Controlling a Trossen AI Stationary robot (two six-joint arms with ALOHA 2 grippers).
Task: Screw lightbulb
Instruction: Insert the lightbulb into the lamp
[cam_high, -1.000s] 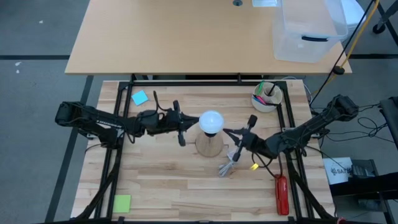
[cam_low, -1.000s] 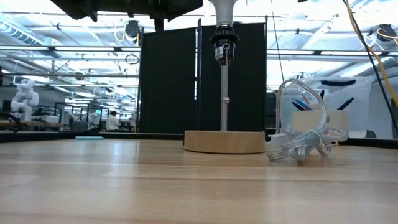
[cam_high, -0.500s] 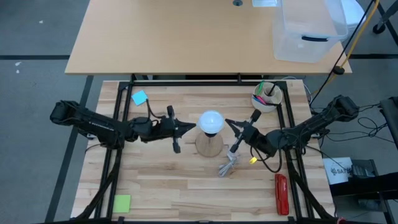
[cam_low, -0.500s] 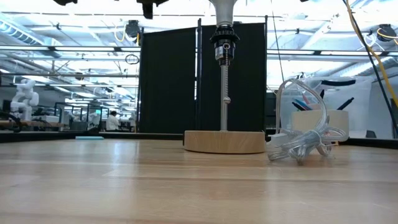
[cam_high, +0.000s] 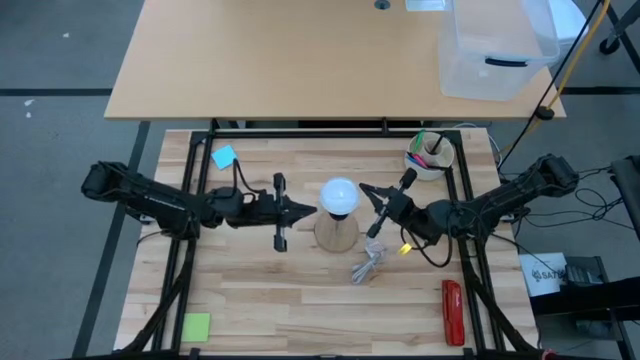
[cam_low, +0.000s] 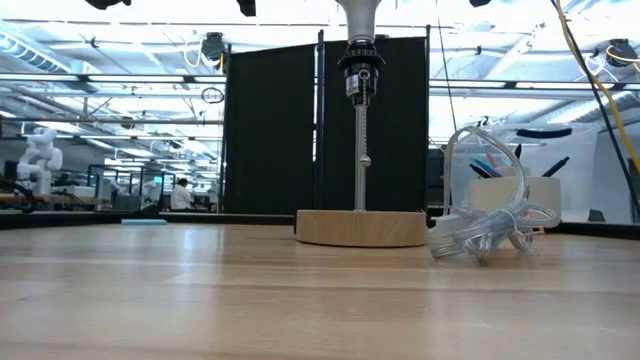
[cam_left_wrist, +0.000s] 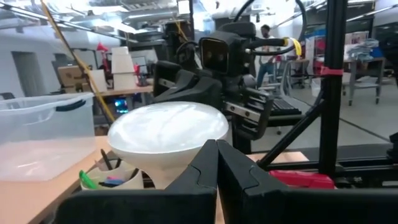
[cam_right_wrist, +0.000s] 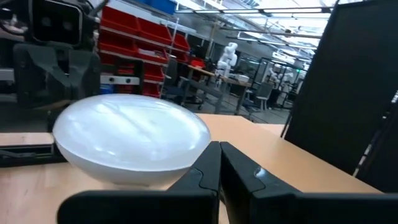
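High view is showing the lightbulb (cam_high: 339, 194) standing upright in the socket atop the round wooden base (cam_high: 337, 236), its long axis vertical. The left gripper (cam_high: 308, 208) is hovering just beside the globe on one side, fingers clenched on nothing; the right gripper (cam_high: 366, 190) is sitting just beside it opposite, likewise clenched and empty. Both are about equally near. A coiled clear cord (cam_high: 369, 264) is lying below the right gripper, and a white cup of pens (cam_high: 429, 153) behind it; neither is blocking the way.
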